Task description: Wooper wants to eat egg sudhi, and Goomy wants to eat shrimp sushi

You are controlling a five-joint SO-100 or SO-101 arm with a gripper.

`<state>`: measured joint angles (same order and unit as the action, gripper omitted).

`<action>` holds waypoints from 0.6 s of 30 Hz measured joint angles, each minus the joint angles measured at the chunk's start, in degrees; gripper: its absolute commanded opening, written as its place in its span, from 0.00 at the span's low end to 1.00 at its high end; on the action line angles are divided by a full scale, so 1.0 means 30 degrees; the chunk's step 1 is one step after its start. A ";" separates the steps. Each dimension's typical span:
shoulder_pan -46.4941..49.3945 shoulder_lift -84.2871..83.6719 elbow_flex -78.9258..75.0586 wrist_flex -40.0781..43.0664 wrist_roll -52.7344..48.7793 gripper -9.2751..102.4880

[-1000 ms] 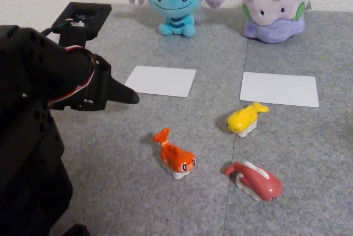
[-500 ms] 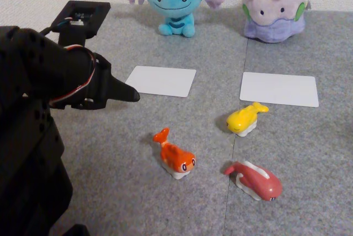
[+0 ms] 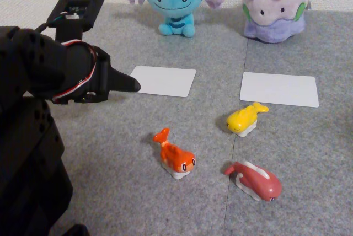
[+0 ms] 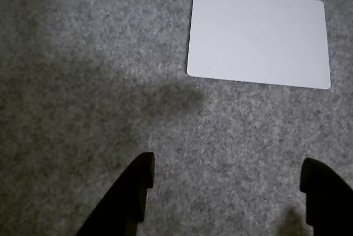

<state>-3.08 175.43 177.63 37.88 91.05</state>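
Note:
Wooper (image 3: 174, 1), the light-blue plush, sits at the back of the grey mat, with Goomy (image 3: 273, 7), the pale lilac plush, to its right. A white card (image 3: 162, 80) lies in front of Wooper and a second one (image 3: 279, 89) in front of Goomy. The yellow egg sudhi (image 3: 245, 119) rests below the right card. Nearer the front, the orange shrimp sushi (image 3: 176, 156) lies mid-mat. My black gripper (image 3: 131, 84) hovers at the left card's left edge. In the wrist view the gripper (image 4: 229, 164) is open and holds nothing, with a white card (image 4: 259, 37) ahead of it.
A pinkish-red sushi toy (image 3: 255, 181) lies at the front right, close to the shrimp and egg pieces. My bulky black arm (image 3: 33, 137) takes up the left side of the fixed view. A seam (image 3: 234, 153) runs between the two mat tiles.
The gripper and wrist have risen slightly in the fixed view, its tip now level with the left card's edge. The toys and cards have not moved.

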 measured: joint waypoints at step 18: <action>0.5127 -0.0176 -0.9902 0.6387 -0.1406 0.36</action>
<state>12.30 174.90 147.92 57.04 86.84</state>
